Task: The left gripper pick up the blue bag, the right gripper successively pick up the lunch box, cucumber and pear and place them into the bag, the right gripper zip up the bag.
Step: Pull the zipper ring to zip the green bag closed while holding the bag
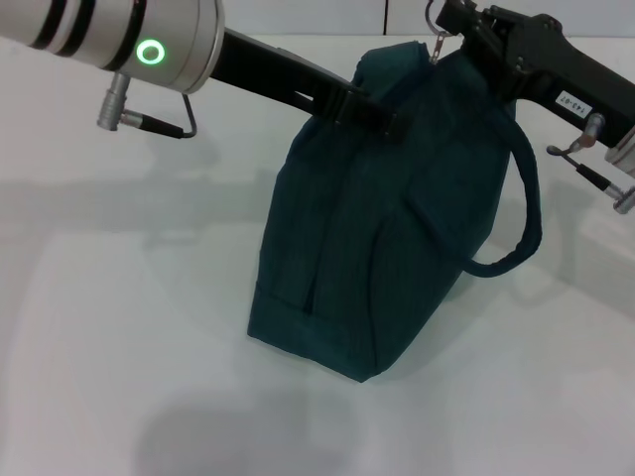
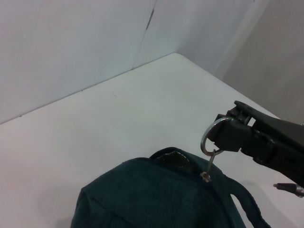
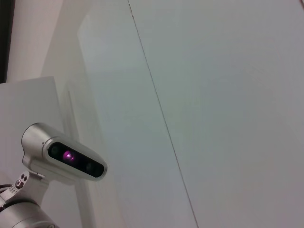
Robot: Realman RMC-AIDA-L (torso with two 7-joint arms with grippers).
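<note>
Right gripper (image 1: pixel 458 30), black two-fingered metal claw reaching in from the far right, pinched closed on the silver ring zip pull (image 2: pixel 212 137) at the top of the large dark teal-blue fabric bag (image 1: pixel 382 228). Left gripper (image 1: pixel 372 111), black twin claw stretched in from the left on a silver-wristed arm, open at the bag's upper edge. Bag upright mid-table, zipped, one loop handle (image 1: pixel 521 218) hanging right. Bare white table (image 1: pixel 119 327) all round; far edge just behind.
</note>
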